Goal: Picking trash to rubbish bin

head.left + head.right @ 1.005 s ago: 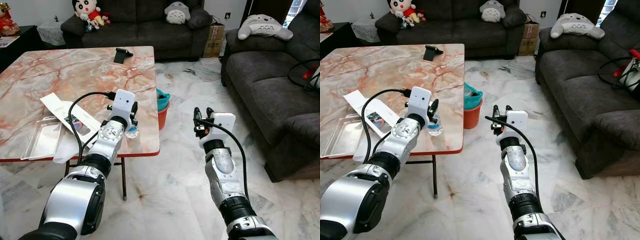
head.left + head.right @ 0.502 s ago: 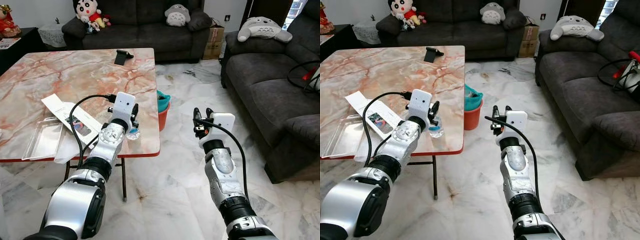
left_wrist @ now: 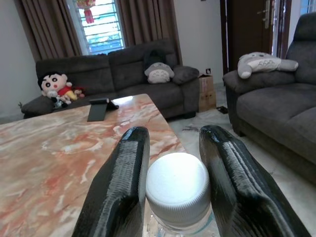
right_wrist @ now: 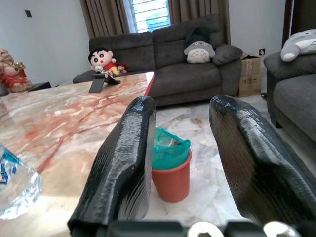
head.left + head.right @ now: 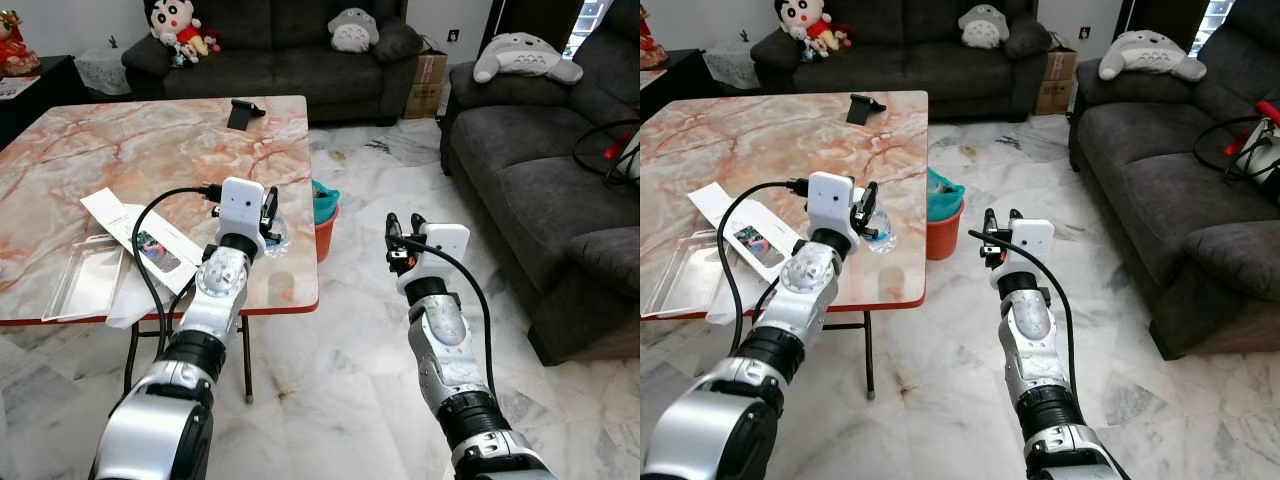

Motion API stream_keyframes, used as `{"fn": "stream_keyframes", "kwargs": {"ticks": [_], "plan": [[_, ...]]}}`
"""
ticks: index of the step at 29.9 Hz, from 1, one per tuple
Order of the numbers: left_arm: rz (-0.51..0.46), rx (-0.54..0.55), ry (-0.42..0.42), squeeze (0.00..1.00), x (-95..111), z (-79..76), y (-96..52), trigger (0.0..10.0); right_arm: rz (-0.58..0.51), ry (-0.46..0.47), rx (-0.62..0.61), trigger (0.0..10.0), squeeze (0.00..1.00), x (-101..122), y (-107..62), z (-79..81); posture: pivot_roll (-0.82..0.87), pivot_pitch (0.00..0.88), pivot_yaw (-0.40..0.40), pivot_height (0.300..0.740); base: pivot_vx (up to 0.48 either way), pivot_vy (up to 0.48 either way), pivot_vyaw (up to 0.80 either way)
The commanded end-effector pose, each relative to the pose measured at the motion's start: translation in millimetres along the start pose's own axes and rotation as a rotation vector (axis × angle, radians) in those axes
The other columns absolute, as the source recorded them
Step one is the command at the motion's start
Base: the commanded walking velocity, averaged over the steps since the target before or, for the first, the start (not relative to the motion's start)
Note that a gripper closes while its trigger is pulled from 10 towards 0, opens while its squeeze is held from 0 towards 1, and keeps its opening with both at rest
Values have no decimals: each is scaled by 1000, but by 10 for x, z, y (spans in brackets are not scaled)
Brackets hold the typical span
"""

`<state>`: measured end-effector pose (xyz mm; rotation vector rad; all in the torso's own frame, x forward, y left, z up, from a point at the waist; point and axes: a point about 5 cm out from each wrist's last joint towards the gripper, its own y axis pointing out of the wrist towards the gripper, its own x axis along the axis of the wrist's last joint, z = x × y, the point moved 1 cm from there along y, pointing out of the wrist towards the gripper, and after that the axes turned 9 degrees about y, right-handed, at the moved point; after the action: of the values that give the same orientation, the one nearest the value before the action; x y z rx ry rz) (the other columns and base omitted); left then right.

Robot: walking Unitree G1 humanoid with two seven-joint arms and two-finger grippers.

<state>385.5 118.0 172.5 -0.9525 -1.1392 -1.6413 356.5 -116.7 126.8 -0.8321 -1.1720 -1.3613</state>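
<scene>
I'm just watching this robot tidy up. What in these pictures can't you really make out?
- Plastic bottle: the left end effector grips its cap; the body is cut off by the left wrist view's edge, and the label is too small in the eye views.
- Rubbish bin: the table edge hides part of it in the eye views; its contents are unclear.
- Leaflet: print too small.

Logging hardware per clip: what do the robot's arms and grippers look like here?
Both arms are jointed silver metal with black bands. Each wrist carries a white boxy camera housing, and a black cable loops along each forearm. The left gripper and right gripper each have two long, black, textured fingers.
</scene>
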Motion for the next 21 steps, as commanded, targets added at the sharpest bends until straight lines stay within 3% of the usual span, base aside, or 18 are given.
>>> {"fn": "stream_keyframes", "kwargs": {"ticks": [1,6,21], "plan": [[-39,29,-4,0,64,51,-10,10000,-49,9,4,10000,0,116,60,47,167,0,53,740,0,0,0],[-39,27,3,0,37,-4,-89,10000,-62,13,-22,10000,0,134,61,6,171,0,50,740,0,0,0],[-75,3,19,0,162,-62,-42,10000,-97,13,-44,10000,0,195,55,-48,160,0,58,740,0,0,0]]}}
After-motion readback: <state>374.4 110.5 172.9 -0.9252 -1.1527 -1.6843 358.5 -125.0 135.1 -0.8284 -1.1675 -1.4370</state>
